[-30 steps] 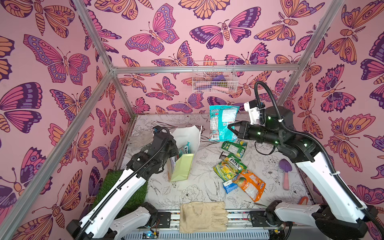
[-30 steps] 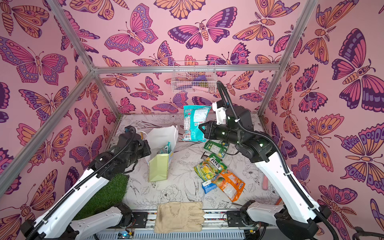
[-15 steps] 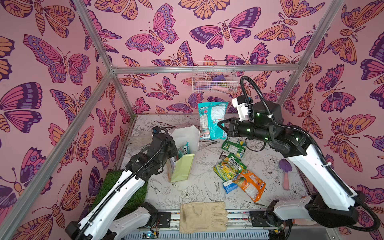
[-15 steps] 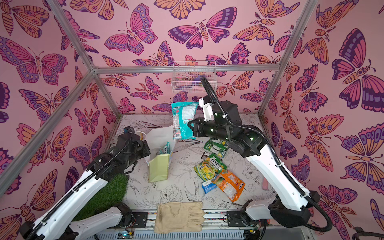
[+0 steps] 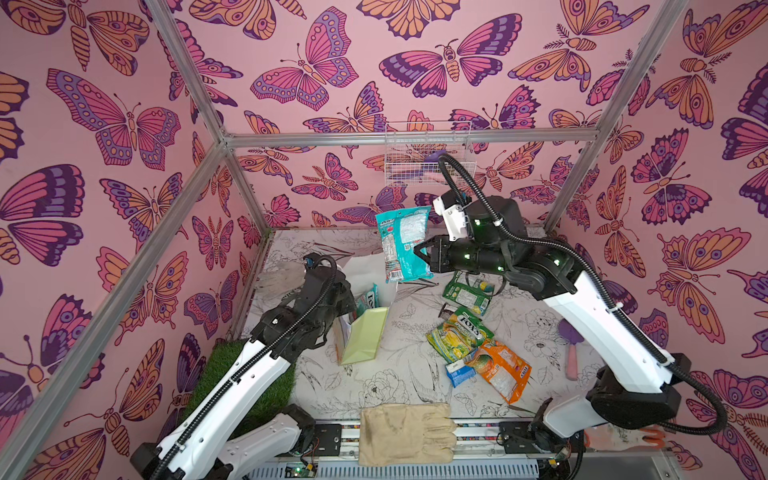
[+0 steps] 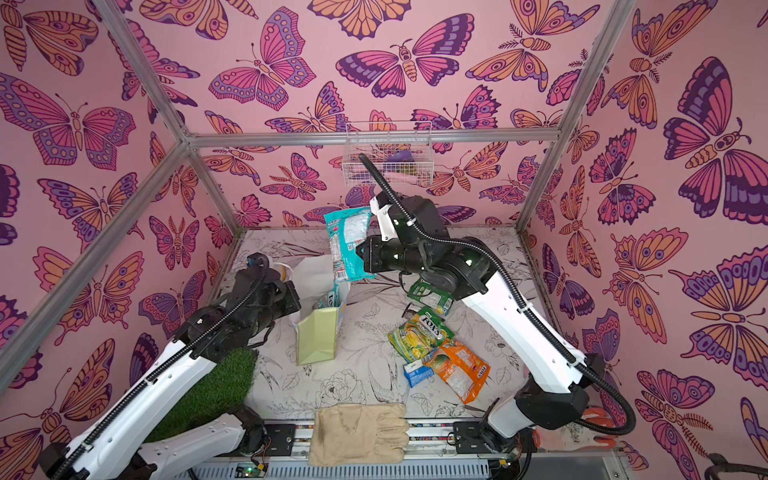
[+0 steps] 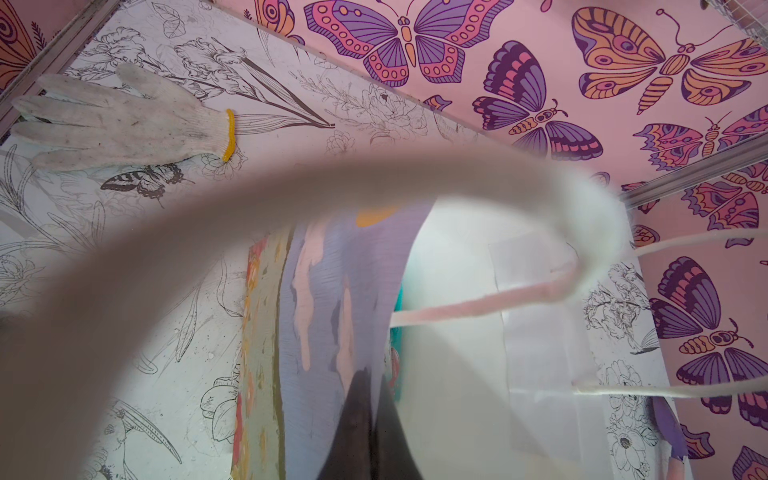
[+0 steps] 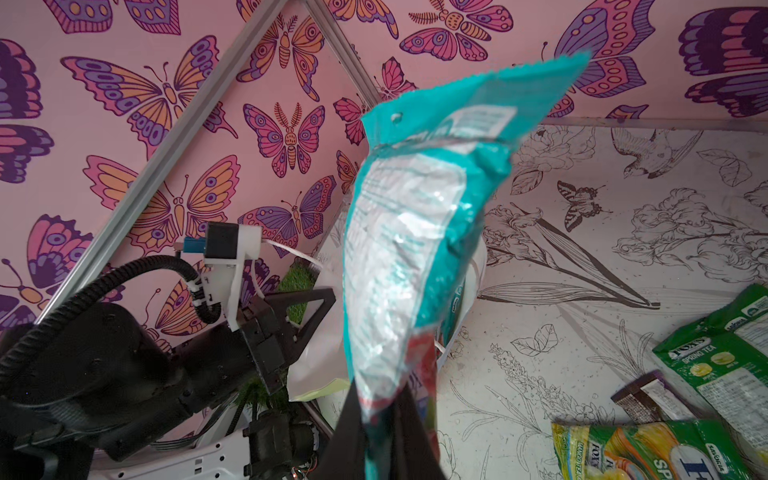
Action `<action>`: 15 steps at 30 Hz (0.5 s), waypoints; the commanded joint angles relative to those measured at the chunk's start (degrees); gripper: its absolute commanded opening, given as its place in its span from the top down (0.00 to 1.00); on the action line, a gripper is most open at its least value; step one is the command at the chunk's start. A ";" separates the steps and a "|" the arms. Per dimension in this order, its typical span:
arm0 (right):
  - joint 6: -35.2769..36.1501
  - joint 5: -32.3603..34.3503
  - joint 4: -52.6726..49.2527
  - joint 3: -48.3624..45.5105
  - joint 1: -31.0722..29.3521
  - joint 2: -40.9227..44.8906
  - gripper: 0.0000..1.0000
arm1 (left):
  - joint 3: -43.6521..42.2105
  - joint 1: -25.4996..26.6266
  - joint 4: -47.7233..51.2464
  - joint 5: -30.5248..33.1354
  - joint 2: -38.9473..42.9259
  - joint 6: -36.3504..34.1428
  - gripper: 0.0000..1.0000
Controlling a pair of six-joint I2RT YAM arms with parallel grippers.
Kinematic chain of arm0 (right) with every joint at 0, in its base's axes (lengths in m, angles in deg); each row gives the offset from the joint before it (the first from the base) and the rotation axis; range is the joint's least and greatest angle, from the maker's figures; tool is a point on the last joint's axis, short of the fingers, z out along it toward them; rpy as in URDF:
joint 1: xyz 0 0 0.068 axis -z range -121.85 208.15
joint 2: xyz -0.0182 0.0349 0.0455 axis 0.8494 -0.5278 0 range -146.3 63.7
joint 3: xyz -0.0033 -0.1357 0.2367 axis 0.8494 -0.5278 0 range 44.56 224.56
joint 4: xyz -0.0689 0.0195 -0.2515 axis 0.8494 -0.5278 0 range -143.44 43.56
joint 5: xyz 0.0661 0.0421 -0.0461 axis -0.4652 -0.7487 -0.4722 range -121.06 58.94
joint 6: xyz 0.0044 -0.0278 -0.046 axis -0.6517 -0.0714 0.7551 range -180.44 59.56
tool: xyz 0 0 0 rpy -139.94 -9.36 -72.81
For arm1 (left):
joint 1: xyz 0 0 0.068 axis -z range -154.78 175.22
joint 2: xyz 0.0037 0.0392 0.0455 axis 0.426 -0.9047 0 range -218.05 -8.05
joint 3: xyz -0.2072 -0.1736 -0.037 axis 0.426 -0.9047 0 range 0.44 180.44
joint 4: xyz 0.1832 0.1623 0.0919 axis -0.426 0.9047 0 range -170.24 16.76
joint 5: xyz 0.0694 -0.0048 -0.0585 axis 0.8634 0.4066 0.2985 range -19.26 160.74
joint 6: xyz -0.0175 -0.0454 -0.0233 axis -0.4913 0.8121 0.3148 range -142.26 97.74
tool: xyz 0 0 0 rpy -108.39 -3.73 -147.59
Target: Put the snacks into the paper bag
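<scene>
In both top views your right gripper (image 5: 419, 251) pinches a teal packet (image 5: 401, 243) by one edge. It holds the packet in the air, seemingly just over the far side of the paper bag (image 5: 365, 332), probably so the packet can drop straight in. A second teal pack (image 5: 370, 296) pokes out of the bag's mouth. The green packet (image 5: 465, 293), yellow packet (image 5: 457, 338), orange packet (image 5: 500, 370) and blue packet (image 5: 459, 372) lie on the table to the right, not yet bagged.

In the left wrist view your left gripper (image 7: 365, 415) is clamped on the bag's wall, I judge to steady it and hold the mouth open. A blurred cord handle (image 7: 415, 174) covers much of this picture.

In the right wrist view the held packet fills the middle and hides most of the bag. You can't read its print.
</scene>
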 commanded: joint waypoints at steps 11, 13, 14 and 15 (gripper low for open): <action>0.42 0.38 -3.12 8.64 -2.84 -7.70 1.00 | -0.52 0.34 -0.93 1.36 0.91 0.37 1.00; 0.38 0.55 -3.59 9.21 -3.42 -8.51 1.00 | -0.65 0.34 -0.98 1.53 1.11 0.35 1.00; 0.33 0.85 -3.61 9.21 -3.62 -8.67 1.00 | -0.65 0.33 -1.00 1.49 1.17 0.35 1.00; 0.23 1.02 -3.70 9.21 -3.81 -8.82 1.00 | -0.69 0.34 -0.99 1.47 1.16 0.39 1.00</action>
